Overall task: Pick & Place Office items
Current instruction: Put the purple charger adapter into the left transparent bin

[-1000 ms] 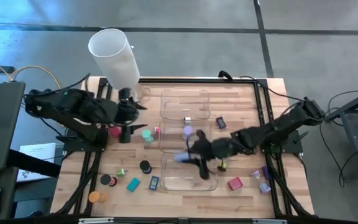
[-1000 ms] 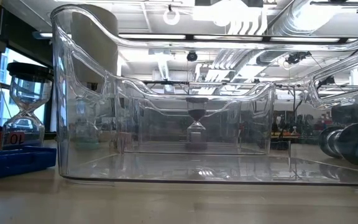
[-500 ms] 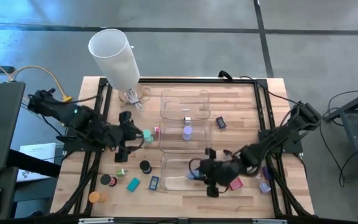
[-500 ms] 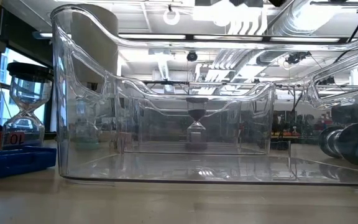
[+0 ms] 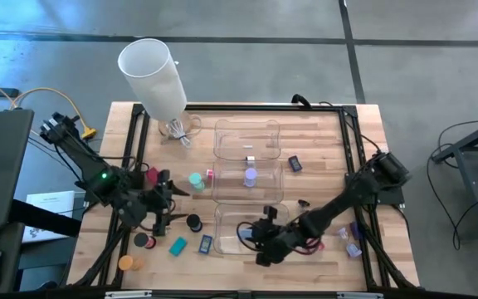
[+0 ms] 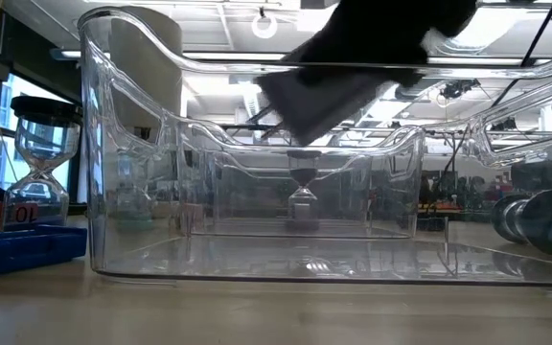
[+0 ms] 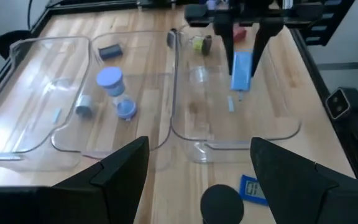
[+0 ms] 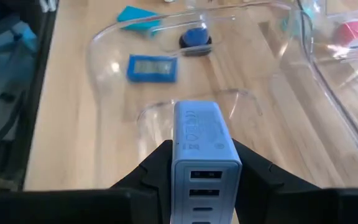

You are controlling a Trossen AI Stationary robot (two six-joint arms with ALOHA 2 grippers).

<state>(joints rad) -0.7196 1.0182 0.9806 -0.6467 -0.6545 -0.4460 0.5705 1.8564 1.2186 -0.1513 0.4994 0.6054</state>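
Gripping a pale blue charger block (image 8: 205, 144) between its two dark fingers (image 8: 156, 163), the right end effector (image 5: 261, 242) hangs over the nearer clear tray (image 5: 225, 218); the block shows its ports toward the wrist camera and sits pinched at its sides; in the left wrist view the same block (image 7: 242, 70) hangs upright between the fingers above that tray's floor; a dark blur of the arm crosses the top of the low view.

Beyond the tray wall in the right wrist view lie a flat blue rectangle (image 8: 151, 67), a black short cylinder (image 8: 195, 38) and a flat teal rectangle (image 8: 137, 14) on the worktop (image 5: 322, 141); a pink block (image 8: 352, 33) lies to the side.

The left end effector (image 5: 163, 199) hovers over the worktop's left part, fingers spread with nothing between them; near it sit a teal short cylinder (image 5: 196, 179), a red block (image 5: 151, 175) and an orange short cylinder (image 5: 126, 262); the middle clear tray (image 5: 246, 129) holds a lilac sand timer (image 5: 250, 176); a white cylinder (image 5: 152, 76) stands at the worktop's far left corner.
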